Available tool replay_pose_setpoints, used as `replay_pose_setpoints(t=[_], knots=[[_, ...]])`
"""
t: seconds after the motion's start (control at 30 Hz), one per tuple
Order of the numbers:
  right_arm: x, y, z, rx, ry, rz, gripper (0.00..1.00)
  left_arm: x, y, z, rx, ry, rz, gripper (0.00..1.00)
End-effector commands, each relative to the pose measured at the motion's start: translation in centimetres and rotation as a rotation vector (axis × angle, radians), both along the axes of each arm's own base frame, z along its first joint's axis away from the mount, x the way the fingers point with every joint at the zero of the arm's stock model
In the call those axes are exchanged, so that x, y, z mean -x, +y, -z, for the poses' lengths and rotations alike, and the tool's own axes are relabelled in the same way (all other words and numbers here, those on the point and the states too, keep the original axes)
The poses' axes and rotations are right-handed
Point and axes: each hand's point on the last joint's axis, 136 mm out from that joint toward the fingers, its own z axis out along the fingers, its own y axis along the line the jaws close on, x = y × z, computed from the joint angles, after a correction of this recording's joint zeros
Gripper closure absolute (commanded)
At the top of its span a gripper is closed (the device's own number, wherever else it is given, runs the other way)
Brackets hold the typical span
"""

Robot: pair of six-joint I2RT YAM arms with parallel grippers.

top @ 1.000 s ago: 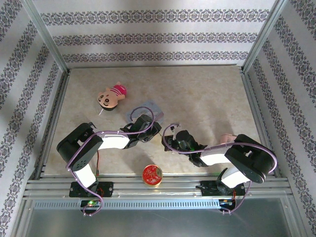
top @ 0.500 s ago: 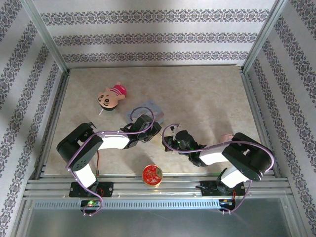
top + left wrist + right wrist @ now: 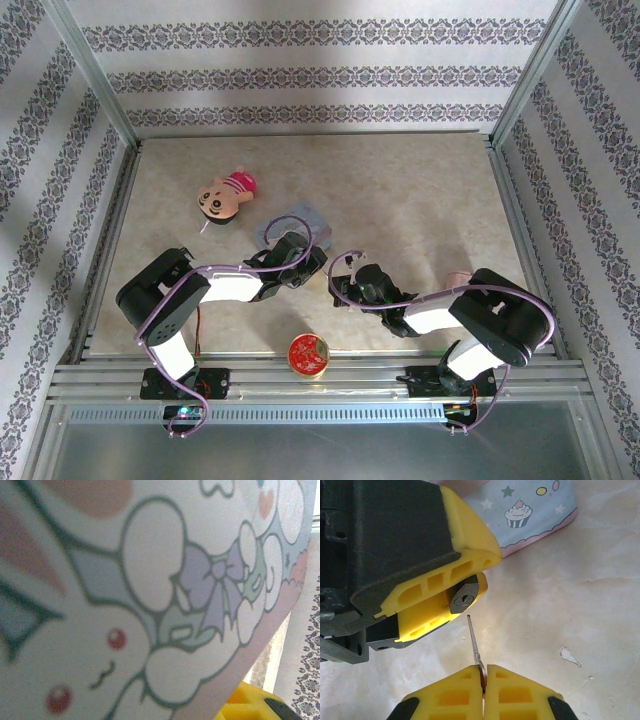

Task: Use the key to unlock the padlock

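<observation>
The key (image 3: 474, 641) poised just below the padlock (image 3: 465, 600) keyhole
Jaws of the left gripper (image 3: 474, 586) clamp the padlock body near the tin (image 3: 530, 515). The right gripper (image 3: 483, 679) jaws pinch the key's bow. Both seem light, stiff and slippery.

Soft, even light covers the table (image 3: 400, 190), shadows faint. Close up, the cartoon tin (image 3: 150, 605) is blurred and grainy; the key (image 3: 474, 640) looks sharp.
</observation>
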Motion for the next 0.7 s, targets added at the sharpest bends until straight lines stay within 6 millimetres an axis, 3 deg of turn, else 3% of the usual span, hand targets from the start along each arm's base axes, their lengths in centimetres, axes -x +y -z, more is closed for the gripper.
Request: replay_pose_setpoints(t=[0.0, 0.4, 0.47, 0.67], knots=[[-0.6, 0.3, -1.1, -0.025, -0.025, 0.001, 1.00, 0.7, -0.8, 1.1, 0.078, 0.084, 0.018, 0.79], [-0.9, 0.1, -1.2, -0.031, -0.027, 0.008, 1.00, 1.0, -0.8, 1.1, 0.076, 0.092, 0.026, 0.79], [-1.6, 0.8, -2.4, -0.056, -0.045, 0.005, 1.00, 0.9, -0.9, 1.0, 0.080, 0.090, 0.028, 0.79], [-1.5, 1.9, -2.9, -0.106, -0.025, -0.061, 1.00, 0.6, -1.1, 0.6, 0.103, 0.081, 0.030, 0.79]])
